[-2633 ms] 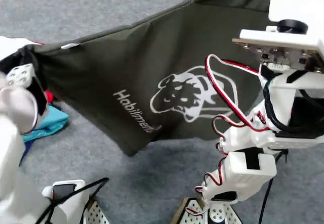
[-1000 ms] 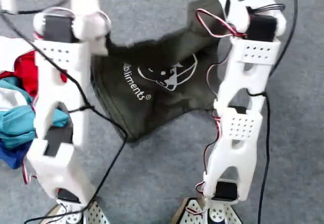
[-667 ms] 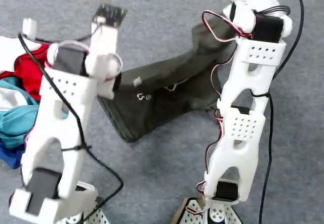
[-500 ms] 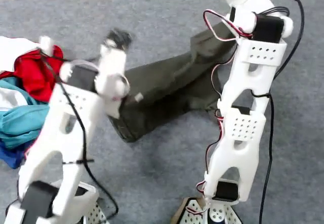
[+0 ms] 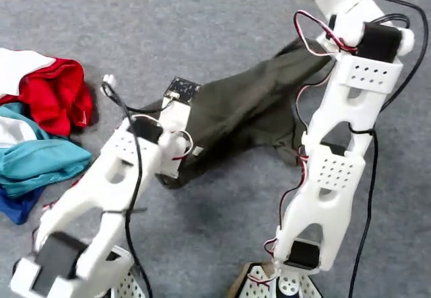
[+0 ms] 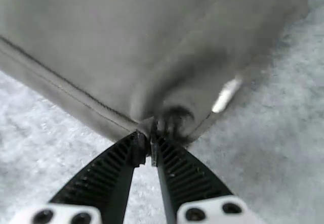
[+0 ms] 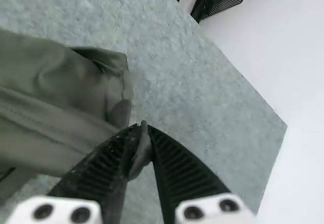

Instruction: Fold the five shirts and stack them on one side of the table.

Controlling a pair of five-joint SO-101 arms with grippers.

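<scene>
Currently a fold looks under way: the left end effector (image 6: 151, 142) pinches one edge of the olive shirt (image 5: 249, 103) and the right end effector (image 7: 142, 133) another, with the cloth lying bunched across the bench (image 5: 222, 35). Next it probably needs laying flat and releasing.

No writing is legible; the white tag (image 6: 226, 94) on the olive shirt (image 5: 249, 103) is blurred.

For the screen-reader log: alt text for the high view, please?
A dark olive shirt lies bunched in a diagonal band on the grey table, with the left arm at its near end and the right arm at its far end. A pile of red, teal, white and blue shirts sits at the table's left side.
</scene>
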